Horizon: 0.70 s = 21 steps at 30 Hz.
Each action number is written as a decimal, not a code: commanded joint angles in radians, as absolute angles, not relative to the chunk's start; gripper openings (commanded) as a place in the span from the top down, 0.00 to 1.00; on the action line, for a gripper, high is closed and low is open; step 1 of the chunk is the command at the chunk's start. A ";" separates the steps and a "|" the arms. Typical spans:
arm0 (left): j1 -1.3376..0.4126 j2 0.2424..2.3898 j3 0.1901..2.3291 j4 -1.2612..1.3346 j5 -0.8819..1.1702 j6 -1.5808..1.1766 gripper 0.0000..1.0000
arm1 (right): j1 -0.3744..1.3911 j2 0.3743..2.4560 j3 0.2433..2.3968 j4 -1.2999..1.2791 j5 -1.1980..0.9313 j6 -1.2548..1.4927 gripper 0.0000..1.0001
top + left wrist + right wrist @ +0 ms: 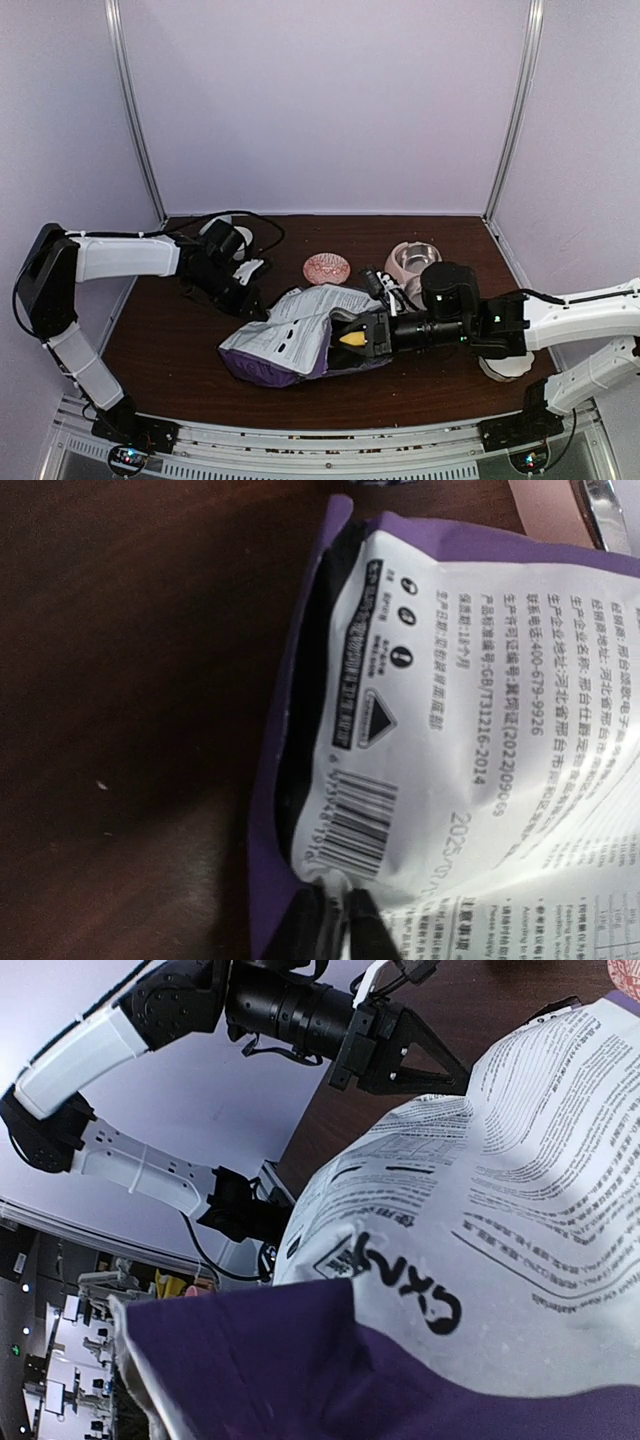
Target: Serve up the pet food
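The purple and white pet food bag (pixel 285 335) lies on its side on the dark table, printed back up. My left gripper (pixel 258 308) is opening at the bag's edge beside the barcode; in the left wrist view its black fingertips (pixel 365 925) show at the white film of the bag (pixel 480 710). My right gripper (pixel 342 338) grips a yellow scoop at the bag's open end. In the right wrist view the bag (pixel 520 1180) fills the right and lower part of the frame and hides my fingers. A round pink dish sits behind the bag.
The pink double feeder (pixel 400 262) with steel bowls stands at the back right, and its pink edge shows in the left wrist view (pixel 545 510). A white round object (pixel 505 368) lies under my right arm. Purple walls enclose the table.
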<state>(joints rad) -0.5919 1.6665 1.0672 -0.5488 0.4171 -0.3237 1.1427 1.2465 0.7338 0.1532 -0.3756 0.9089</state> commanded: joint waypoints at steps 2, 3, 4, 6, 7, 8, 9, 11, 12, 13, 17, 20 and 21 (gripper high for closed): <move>-0.591 1.532 1.087 -0.561 0.237 -0.300 0.62 | 1.116 1.137 0.696 0.332 -0.366 1.005 0.87; -0.591 1.506 1.091 -0.567 0.206 -0.295 0.56 | 1.111 1.127 0.692 0.331 -0.359 1.007 0.87; -0.591 1.478 1.096 -0.573 0.176 -0.290 0.48 | 1.105 1.119 0.687 0.336 -0.354 1.011 0.87; -0.591 1.425 1.111 -0.590 0.126 -0.285 0.38 | 1.097 1.110 0.681 0.341 -0.346 1.021 0.87; -0.592 1.398 1.121 -0.598 0.117 -0.282 0.35 | 1.094 1.107 0.678 0.352 -0.345 1.028 0.87; -0.595 1.373 1.132 -0.607 0.115 -0.281 0.33 | 1.090 1.105 0.675 0.362 -0.346 1.036 0.87; -0.602 1.351 1.146 -0.618 0.113 -0.279 0.32 | 1.085 1.104 0.671 0.377 -0.347 1.048 0.87; -0.638 1.316 1.190 -0.658 0.111 -0.278 0.31 | 1.080 1.098 0.667 0.398 -0.347 1.063 0.87; -0.661 1.303 1.216 -0.679 0.113 -0.282 0.31 | 1.079 1.092 0.669 0.399 -0.346 1.066 0.87; -0.691 1.293 1.243 -0.695 0.118 -0.293 0.31 | 1.077 1.087 0.669 0.397 -0.338 1.065 0.87; -0.843 1.253 1.331 -0.710 0.135 -0.335 0.31 | 1.068 1.067 0.659 0.408 -0.320 1.075 0.87; -0.932 1.260 1.396 -0.709 0.163 -0.348 0.30 | 1.063 1.064 0.652 0.423 -0.313 1.082 0.87; -0.948 1.269 1.410 -0.710 0.187 -0.355 0.30 | 1.062 1.065 0.652 0.424 -0.312 1.082 0.87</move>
<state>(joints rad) -0.8825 1.2667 1.3422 -0.7021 0.1387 -0.3233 1.0721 1.0966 0.6498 0.2707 -0.3542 1.0737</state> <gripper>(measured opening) 0.695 0.242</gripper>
